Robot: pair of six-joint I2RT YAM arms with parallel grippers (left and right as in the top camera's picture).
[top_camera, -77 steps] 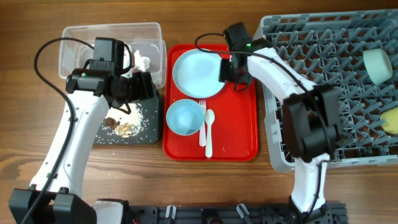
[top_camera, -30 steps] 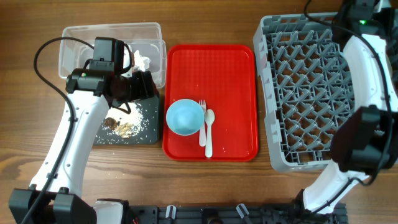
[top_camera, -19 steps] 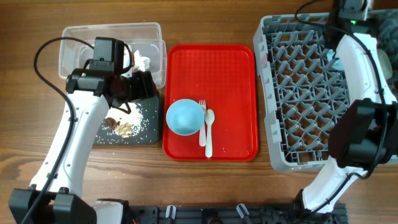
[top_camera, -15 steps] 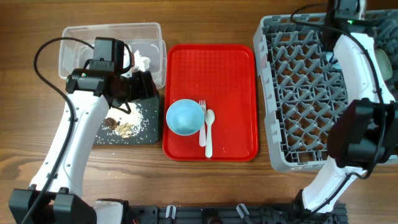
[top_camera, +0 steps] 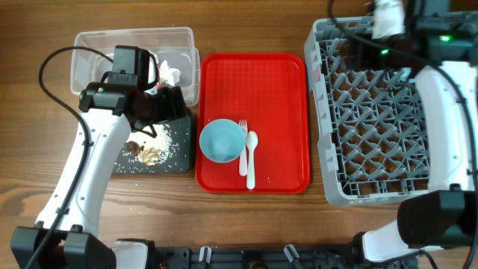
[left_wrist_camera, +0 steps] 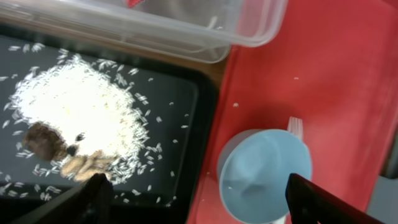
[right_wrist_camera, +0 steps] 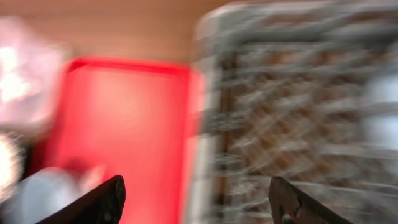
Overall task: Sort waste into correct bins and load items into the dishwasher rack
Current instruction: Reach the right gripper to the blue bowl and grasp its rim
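Note:
My left gripper (top_camera: pixel 160 104) (left_wrist_camera: pixel 199 205) is open and empty, over the near edge of the clear tub (top_camera: pixel 97 45) and the black tray (top_camera: pixel 179 161). The tray holds brown food bits (top_camera: pixel 149 153) (left_wrist_camera: pixel 74 163) and white rice (left_wrist_camera: pixel 74 106). White tissue (top_camera: pixel 170 72) lies in the tub. A pale blue bowl (top_camera: pixel 222 140) (left_wrist_camera: pixel 264 177), a white fork (top_camera: pixel 243 142) and a white spoon (top_camera: pixel 252 157) lie on the red tray (top_camera: pixel 254 82). My right gripper (top_camera: pixel 366 46) (right_wrist_camera: pixel 199 199) is open and empty above the back left of the grey rack (top_camera: pixel 373 134). The plate, cup and green bowl are hidden.
The right arm covers the rack's right side in the overhead view. The right wrist view is blurred by motion; it shows the red tray (right_wrist_camera: pixel 124 124) on the left and the rack (right_wrist_camera: pixel 280 124) on the right. Bare wood lies in front of the trays.
The pale blue plate has left the red tray. My right arm went to the rack's far right, then swung back left over its back edge. The left arm has not moved.

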